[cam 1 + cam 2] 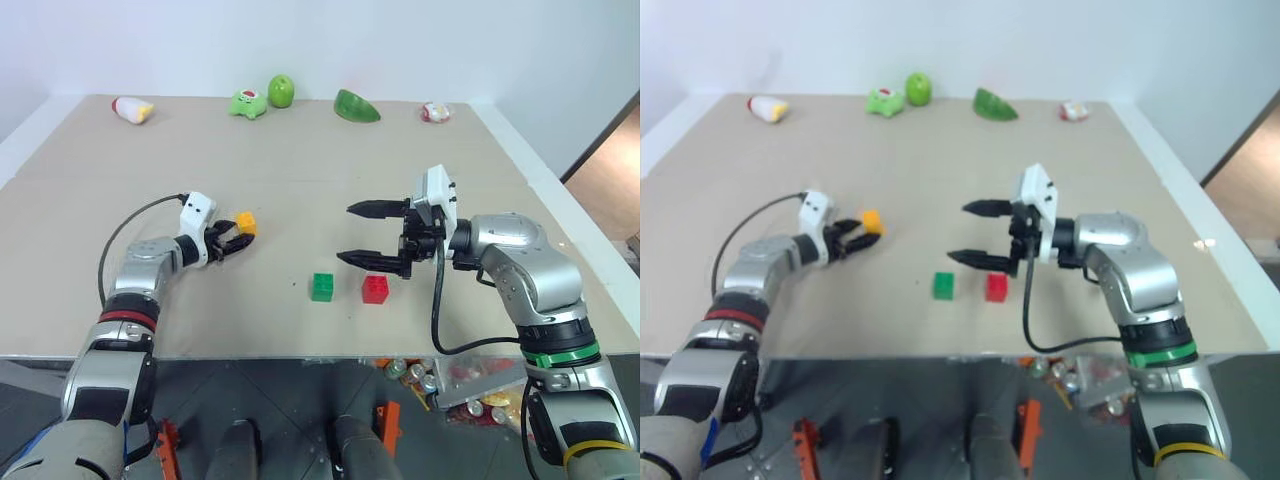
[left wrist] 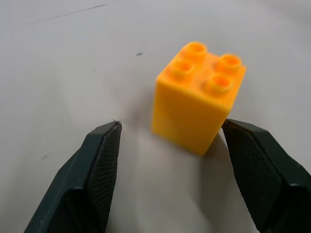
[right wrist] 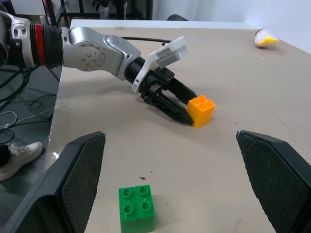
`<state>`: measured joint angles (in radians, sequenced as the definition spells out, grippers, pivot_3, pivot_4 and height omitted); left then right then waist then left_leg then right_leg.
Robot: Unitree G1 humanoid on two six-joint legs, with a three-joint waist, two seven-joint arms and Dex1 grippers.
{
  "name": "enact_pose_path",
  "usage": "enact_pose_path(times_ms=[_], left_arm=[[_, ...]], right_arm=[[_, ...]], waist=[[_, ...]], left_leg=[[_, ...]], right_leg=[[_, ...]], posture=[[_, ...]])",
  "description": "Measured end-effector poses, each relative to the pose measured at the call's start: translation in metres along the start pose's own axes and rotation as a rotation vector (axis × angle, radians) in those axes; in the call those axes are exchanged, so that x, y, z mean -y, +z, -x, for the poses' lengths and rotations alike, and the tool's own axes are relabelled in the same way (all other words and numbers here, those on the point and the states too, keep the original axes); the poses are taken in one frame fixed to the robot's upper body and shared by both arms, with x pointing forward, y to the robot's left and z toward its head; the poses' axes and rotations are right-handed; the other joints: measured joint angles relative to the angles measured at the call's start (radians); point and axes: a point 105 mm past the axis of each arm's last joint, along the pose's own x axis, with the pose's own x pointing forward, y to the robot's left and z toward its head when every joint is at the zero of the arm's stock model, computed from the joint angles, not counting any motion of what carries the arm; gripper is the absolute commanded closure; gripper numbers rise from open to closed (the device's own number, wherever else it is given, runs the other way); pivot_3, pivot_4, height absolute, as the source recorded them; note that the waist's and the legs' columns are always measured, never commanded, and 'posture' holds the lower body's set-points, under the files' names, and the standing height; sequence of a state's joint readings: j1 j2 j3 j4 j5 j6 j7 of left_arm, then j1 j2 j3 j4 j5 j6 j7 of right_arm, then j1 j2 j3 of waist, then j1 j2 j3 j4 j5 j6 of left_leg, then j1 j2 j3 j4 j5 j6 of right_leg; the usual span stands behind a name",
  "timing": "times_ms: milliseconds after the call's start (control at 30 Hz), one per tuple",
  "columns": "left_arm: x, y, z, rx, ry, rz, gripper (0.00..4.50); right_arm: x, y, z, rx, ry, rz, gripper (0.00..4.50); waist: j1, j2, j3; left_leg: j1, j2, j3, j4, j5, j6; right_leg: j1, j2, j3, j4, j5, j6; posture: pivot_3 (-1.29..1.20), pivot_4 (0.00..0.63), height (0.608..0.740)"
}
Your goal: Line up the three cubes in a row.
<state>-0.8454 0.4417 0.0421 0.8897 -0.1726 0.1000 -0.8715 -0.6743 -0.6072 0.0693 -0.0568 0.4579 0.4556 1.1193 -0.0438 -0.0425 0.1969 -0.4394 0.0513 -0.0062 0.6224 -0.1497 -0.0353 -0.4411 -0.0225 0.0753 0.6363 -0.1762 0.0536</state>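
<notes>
The yellow cube [image 1: 245, 224] stands on the table at the left, studs up. My left gripper [image 1: 234, 241] is open with its two black fingers either side of the cube; in the left wrist view one finger [image 2: 257, 165] is close against the yellow cube [image 2: 197, 94] and the other finger [image 2: 97, 165] stands apart from it. The green cube [image 1: 321, 287] and the red cube [image 1: 375, 289] sit side by side near the table's front middle, a small gap between them. My right gripper [image 1: 365, 235] hangs wide open just above and behind the red cube, holding nothing.
Along the table's far edge lie a white toy [image 1: 132, 109], a green frog toy [image 1: 248, 103], a green apple toy [image 1: 281, 91], a green wedge-shaped toy [image 1: 356, 106] and a small white-red toy [image 1: 435, 112]. A bin of cans [image 1: 450, 385] sits below the front edge.
</notes>
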Motion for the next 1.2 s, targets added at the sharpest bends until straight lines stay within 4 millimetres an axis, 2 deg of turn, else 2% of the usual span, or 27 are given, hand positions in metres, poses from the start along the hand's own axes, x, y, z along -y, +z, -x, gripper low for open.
enact_pose_path(times_ms=[100, 433, 500, 667, 767, 967, 1200], left_arm=[[0.005, 0.001, -0.002, 0.011, -0.035, -0.004, 3.23], [0.016, -0.002, 0.001, 0.005, -0.095, -0.051, 3.24], [0.027, -0.004, 0.009, -0.005, -0.153, -0.125, 3.24], [0.077, -0.021, 0.048, -0.066, -0.433, -0.311, 3.24], [0.086, -0.026, 0.062, -0.105, -0.501, -0.356, 3.24], [0.084, -0.025, 0.061, -0.121, -0.513, -0.355, 3.24], [0.085, -0.022, 0.049, -0.120, -0.560, -0.323, 3.24]], right_arm=[[0.001, 0.000, 0.000, 0.000, -0.005, 0.000, 0.00], [0.001, 0.001, 0.000, 0.001, -0.005, 0.001, 0.00], [0.001, 0.001, 0.001, -0.002, -0.007, 0.003, 0.00], [0.002, 0.001, 0.007, -0.018, -0.003, 0.007, 0.00], [-0.001, -0.001, 0.014, -0.037, 0.022, -0.006, 0.00], [-0.007, -0.002, 0.027, -0.053, 0.050, -0.026, 0.00], [-0.011, -0.004, 0.029, -0.059, 0.064, -0.044, 0.00]], waist=[[0.000, 0.000, 0.000], [-0.001, 0.000, 0.000], [-0.003, 0.000, 0.000], [-0.005, 0.000, 0.000], [-0.002, 0.000, 0.000], [-0.001, 0.000, 0.000], [0.001, 0.000, 0.000]], left_leg=[[0.000, 0.000, 0.000, -0.002, 0.000, 0.000], [0.000, 0.000, 0.000, -0.002, 0.000, 0.000], [0.000, 0.000, 0.000, -0.002, 0.000, 0.000], [0.002, 0.001, 0.000, -0.004, -0.001, -0.001], [0.002, 0.001, 0.000, -0.004, -0.001, -0.001], [0.002, 0.001, 0.002, 0.000, -0.001, -0.001], [0.001, 0.001, 0.002, 0.002, 0.000, 0.000]], right_leg=[[0.000, 0.000, 0.000, 0.000, -0.001, 0.001], [0.000, 0.000, 0.000, 0.000, -0.001, 0.001], [0.000, 0.000, 0.001, 0.000, -0.001, 0.001], [-0.001, 0.001, 0.001, 0.001, -0.004, -0.002], [0.000, 0.001, 0.001, 0.002, -0.005, -0.003], [0.000, -0.001, 0.001, 0.002, -0.004, -0.003], [0.000, -0.001, 0.001, 0.002, -0.004, -0.003]], posture=[[0.00, 0.150, 0.733], [0.00, 0.150, 0.733], [0.00, 0.150, 0.733], [0.00, 0.150, 0.733], [0.00, 0.150, 0.733], [0.00, 0.150, 0.733], [0.00, 0.150, 0.733]])
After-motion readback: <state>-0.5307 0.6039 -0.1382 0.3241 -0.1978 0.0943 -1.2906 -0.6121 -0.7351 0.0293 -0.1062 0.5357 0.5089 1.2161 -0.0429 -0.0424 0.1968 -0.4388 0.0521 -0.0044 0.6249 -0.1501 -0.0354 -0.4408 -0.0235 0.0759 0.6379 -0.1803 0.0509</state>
